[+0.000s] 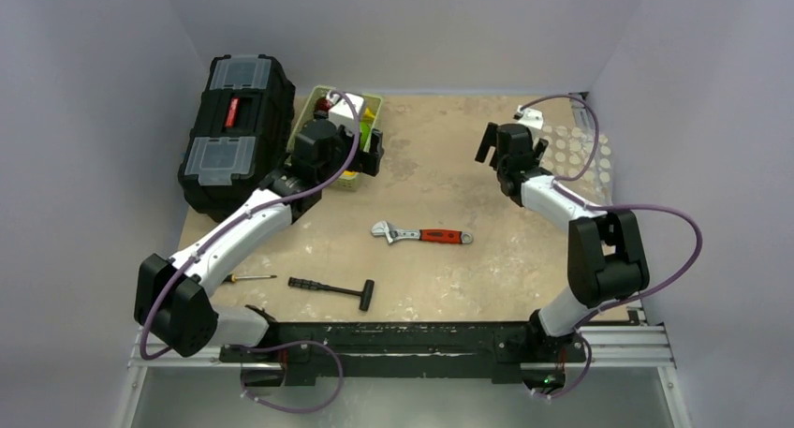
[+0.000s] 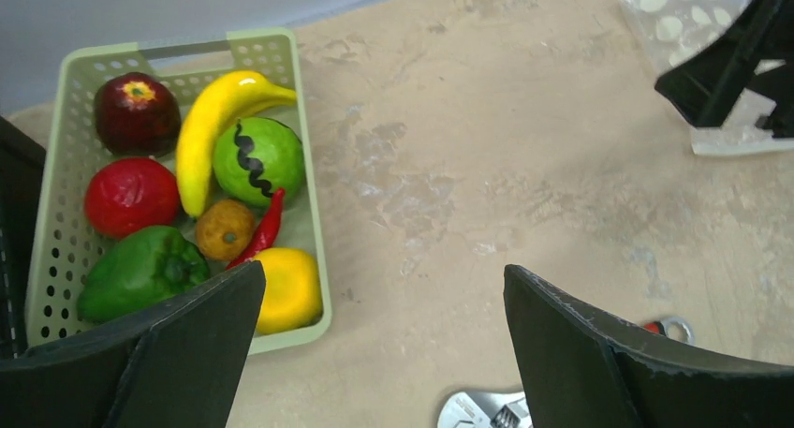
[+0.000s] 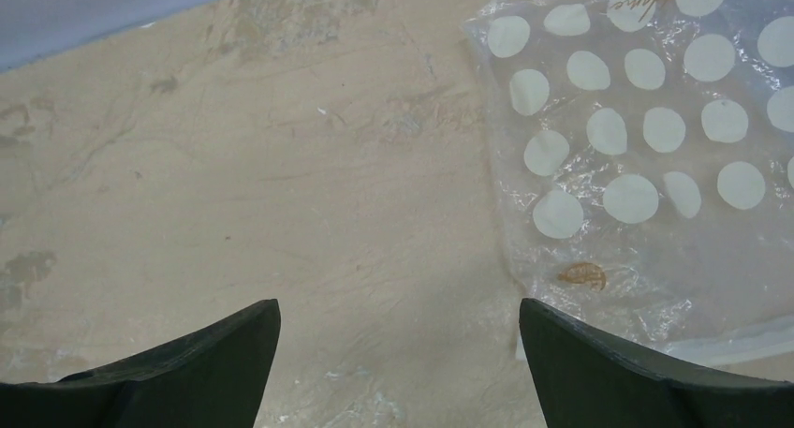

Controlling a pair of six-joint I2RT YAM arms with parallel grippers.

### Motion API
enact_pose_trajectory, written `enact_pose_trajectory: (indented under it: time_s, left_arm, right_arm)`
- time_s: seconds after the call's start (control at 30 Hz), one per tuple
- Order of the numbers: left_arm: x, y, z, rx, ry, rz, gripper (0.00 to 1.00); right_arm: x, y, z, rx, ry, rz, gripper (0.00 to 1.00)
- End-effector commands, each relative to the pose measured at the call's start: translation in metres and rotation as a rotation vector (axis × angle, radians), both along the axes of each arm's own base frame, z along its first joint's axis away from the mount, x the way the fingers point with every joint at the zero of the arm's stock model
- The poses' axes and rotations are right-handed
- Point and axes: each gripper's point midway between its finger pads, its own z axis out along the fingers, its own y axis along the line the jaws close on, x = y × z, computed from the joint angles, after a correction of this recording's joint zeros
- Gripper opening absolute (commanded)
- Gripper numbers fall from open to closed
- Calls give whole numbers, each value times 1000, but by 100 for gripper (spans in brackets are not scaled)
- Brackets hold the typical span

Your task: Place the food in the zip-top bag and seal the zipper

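The food lies in a pale green basket: a dark red apple, a banana, a green round fruit, a red round fruit, a green pepper, a red chili and a yellow piece. My left gripper is open and empty, hovering over the right side of the basket. The zip-top bag, clear with pale dots, lies flat at the far right. My right gripper is open and empty just left of it. A pale strip runs along the bag's near edge; no white tab shows.
A black toolbox stands at the far left beside the basket. A red-handled wrench lies mid-table and shows under the left gripper. A black hammer and a small screwdriver lie near the front left.
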Motion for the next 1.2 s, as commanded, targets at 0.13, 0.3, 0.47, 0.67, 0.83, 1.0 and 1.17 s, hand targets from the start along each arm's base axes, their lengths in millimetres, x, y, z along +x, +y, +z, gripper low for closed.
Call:
enact_pose_trajectory:
  time_s: [0.13, 0.3, 0.47, 0.67, 0.83, 1.0, 1.17]
  left_arm:
    - [-50, -47, 27, 37, 3, -285, 99]
    - [-69, -67, 29, 27, 31, -390, 100]
    - [-82, -79, 27, 49, 43, -436, 99]
    - [-100, -97, 21, 73, 64, -517, 100]
    - [-95, -97, 15, 94, 78, -503, 100]
    - [-96, -101, 11, 83, 97, -513, 100]
    - [-93, -105, 3, 87, 124, -517, 100]
  right_arm:
    - [-16, -16, 19, 145, -82, -98, 99]
    - [-36, -49, 9, 323, -102, -219, 99]
    - [-61, -89, 3, 604, -240, -310, 99]
    - [-71, -109, 3, 807, -407, -284, 99]
    - [-68, -123, -13, 925, -437, -333, 98]
    - [-64, -128, -17, 1044, -547, -337, 94]
    - [-65, -140, -38, 1080, -562, -444, 90]
